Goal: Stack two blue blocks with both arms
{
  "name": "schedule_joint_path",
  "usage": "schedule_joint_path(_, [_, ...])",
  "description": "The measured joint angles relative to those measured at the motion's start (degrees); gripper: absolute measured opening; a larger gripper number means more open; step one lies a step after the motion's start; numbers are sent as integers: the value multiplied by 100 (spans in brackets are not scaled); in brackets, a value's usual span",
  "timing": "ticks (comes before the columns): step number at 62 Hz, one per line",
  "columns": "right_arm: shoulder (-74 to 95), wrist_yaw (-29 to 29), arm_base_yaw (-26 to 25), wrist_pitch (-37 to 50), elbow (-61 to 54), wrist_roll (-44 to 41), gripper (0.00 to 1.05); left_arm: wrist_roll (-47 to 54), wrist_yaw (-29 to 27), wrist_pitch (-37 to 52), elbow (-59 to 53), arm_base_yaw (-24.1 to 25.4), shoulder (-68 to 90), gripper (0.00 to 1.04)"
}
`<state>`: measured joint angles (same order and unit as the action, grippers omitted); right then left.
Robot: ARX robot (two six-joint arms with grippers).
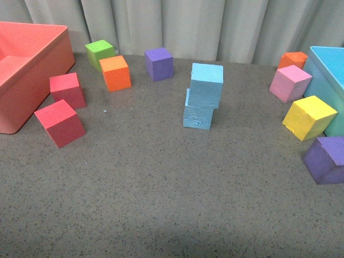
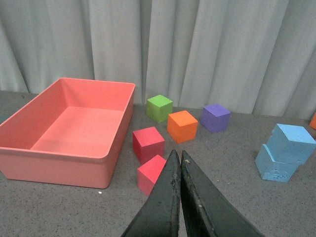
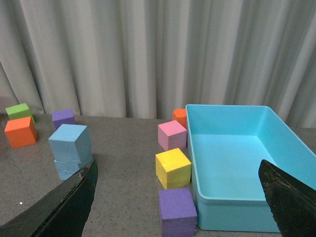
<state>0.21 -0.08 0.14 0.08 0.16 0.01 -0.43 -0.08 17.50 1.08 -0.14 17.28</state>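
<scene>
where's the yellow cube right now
In the front view the yellow cube sits far right, against the turquoise bin, between the pink cube and a purple cube.

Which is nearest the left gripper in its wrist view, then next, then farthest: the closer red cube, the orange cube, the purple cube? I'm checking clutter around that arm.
From the left gripper, shut:
1. Closer red cube, right beside the fingertips, toward the pink bin.
2. Orange cube, farther back, mid-table.
3. Purple cube, farthest, near the curtain.
</scene>
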Motion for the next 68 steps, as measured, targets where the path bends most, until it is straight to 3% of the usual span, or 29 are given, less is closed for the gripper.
schedule_joint_path(16, [0,0,0,0,0,0,95,0,0,-544,0,0,-546,4])
schedule_joint_path(19, [0,4,0,0,0,0,95,2,9,-1700,2,0,-1622,4])
schedule_joint_path(26, [0,0,0,0,0,-2,95,0,7,-1735,2,0,-1696,4])
schedule_joint_path(30, [0,2,0,0,0,0,95,0,9,-1738,2,0,-1696,13])
schedule_joint_path(58, [0,0,0,0,0,0,95,0,7,-1738,2,0,-1703,97])
schedule_joint_path(68, [0,0,0,0,0,-2,95,13,9,-1738,2,0,-1703,98])
